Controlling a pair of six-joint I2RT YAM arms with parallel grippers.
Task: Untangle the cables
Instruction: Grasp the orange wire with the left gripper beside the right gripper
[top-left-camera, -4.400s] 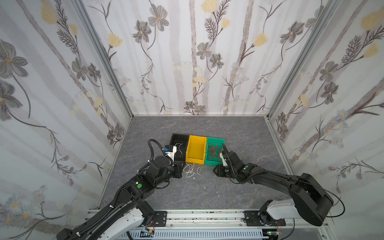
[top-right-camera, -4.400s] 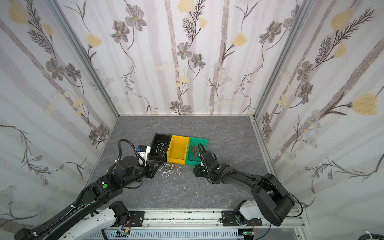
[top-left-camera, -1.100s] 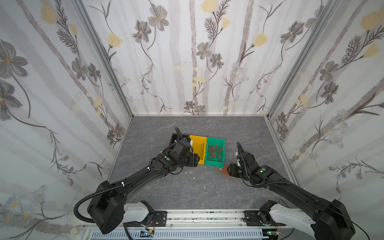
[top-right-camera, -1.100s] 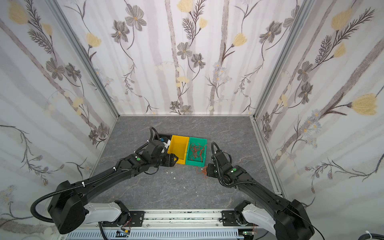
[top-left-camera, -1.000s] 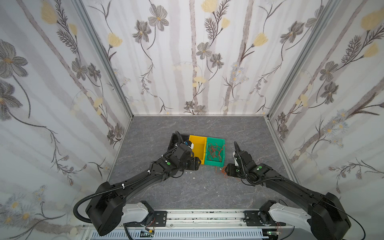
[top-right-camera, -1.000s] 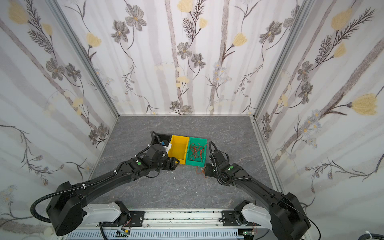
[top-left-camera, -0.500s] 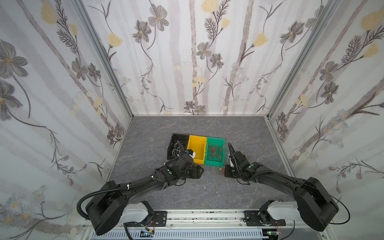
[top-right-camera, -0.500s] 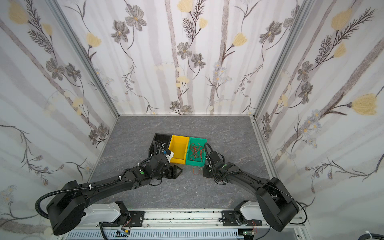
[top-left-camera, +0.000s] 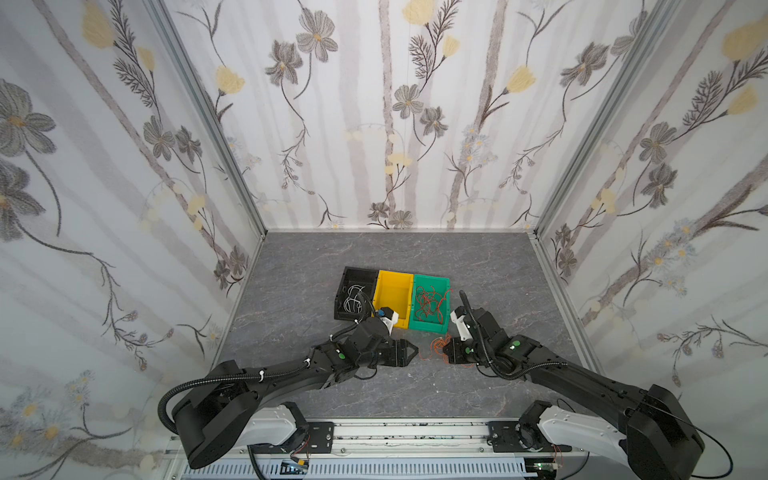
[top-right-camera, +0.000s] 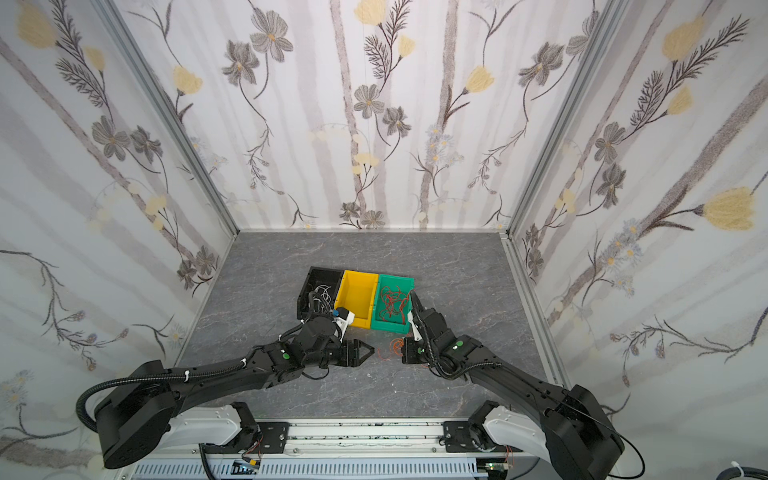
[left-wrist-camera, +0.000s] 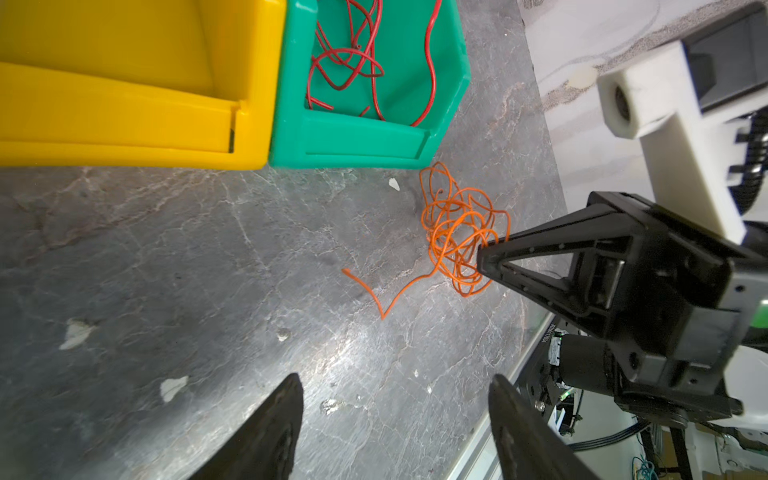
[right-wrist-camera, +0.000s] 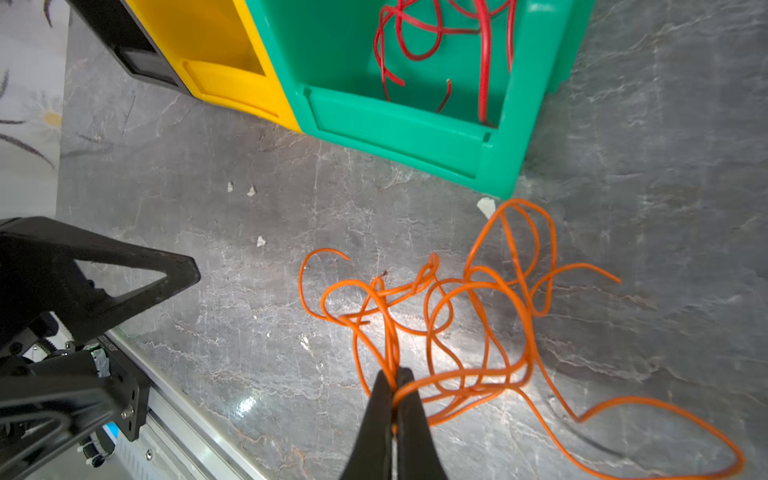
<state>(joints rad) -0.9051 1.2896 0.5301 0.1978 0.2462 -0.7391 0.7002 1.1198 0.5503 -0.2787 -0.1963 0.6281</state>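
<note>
Right gripper (right-wrist-camera: 392, 375) pinched fully together on one strand of the thin orange tangled cable (right-wrist-camera: 478, 286); the tangle sprawls on the grey marbled tabletop (right-wrist-camera: 249, 332) just past its tips. Beyond lies the green plastic bin (right-wrist-camera: 395, 137) holding red wires (right-wrist-camera: 484, 62). Left gripper (left-wrist-camera: 395, 379) faces the tangle nearby, jaws spread wide, holding nothing.

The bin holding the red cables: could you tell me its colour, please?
The bin is green, seen best in the right wrist view.
</note>
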